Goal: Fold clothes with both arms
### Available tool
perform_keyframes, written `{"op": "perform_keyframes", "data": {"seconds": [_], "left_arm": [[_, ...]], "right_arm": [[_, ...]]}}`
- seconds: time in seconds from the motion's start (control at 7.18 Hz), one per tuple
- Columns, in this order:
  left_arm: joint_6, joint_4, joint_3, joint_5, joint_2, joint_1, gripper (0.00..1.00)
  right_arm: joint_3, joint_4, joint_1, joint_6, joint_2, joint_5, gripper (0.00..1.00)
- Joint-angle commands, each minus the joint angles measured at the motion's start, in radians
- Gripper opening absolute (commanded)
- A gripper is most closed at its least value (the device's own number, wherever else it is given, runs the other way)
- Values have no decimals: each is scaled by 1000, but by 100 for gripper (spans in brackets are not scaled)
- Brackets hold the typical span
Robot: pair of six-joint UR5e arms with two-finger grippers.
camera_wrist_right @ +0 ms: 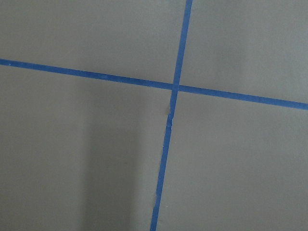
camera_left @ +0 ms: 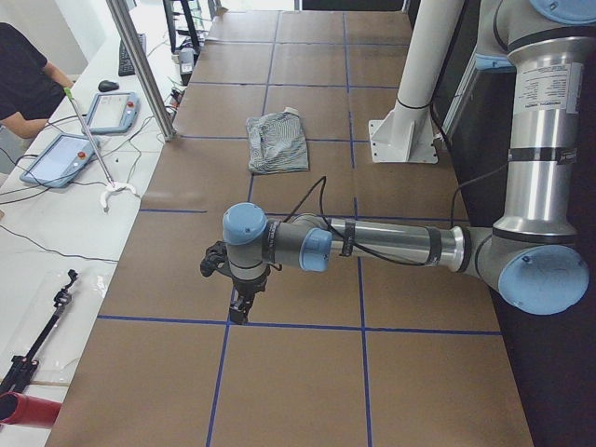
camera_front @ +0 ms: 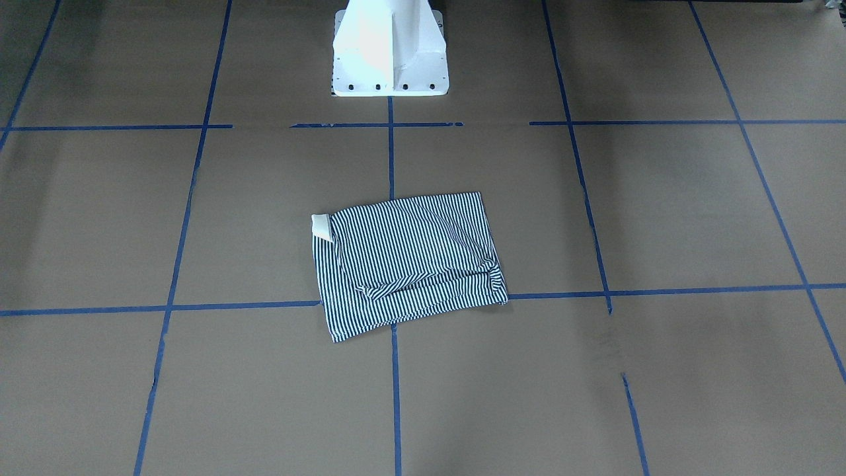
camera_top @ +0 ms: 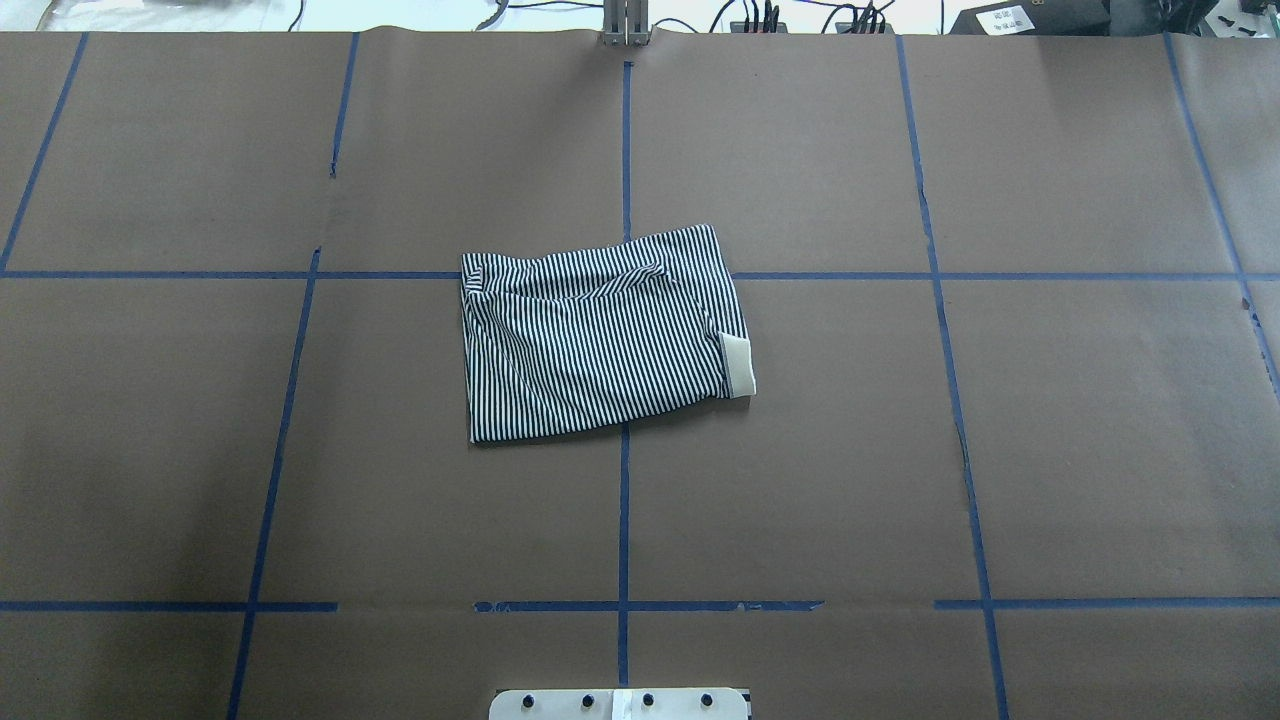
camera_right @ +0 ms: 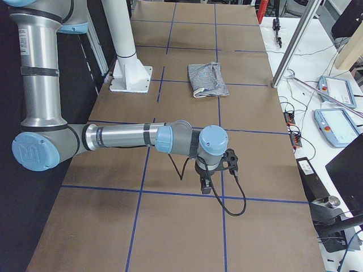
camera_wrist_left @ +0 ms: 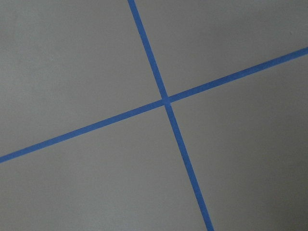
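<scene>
Folded polo shirt (camera_top: 600, 335) mid-table (camera_top: 1000, 450), and I stand well off on both sides

My left gripper (camera_left: 240, 310) hangs over bare paper well apart from the shirt's left end, and I cannot tell whether its jaws are spread. The shirt's long axis runs side to side, collar (camera_top: 737, 365) toward my right. My right gripper (camera_right: 206, 186) hangs about as far off there, its state equally unreadable, so neither seems nearer

The left tool (camera_left: 241, 312) is pointing down over the tabletop (camera_left: 298, 382); the folded polo shirt (camera_left: 277, 142) is lying toward 12 o'clock.
</scene>
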Motion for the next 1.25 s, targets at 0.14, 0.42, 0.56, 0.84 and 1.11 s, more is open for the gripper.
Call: {"op": "perform_keyframes", "data": {"seconds": [0.14,0.42,0.56,0.84,1.11], "left_arm": [[0,2,3,-6,-1,1,100],[0,2,5,-6,4,1,100],[0,0,5,-6,5,1,100],[0,-1,7,-6,4,1,100],[0,-3,10,-6,7,1,100]], "right_arm": [[-27,2,0,29,-1,-6,100],[-49,2,0,48,-2,-11,100],[-52,31,0,85,-5,-14,100],[-54,132,0,177,-28,-43,100],[-54,134,0,196,-27,-41,100]]}}
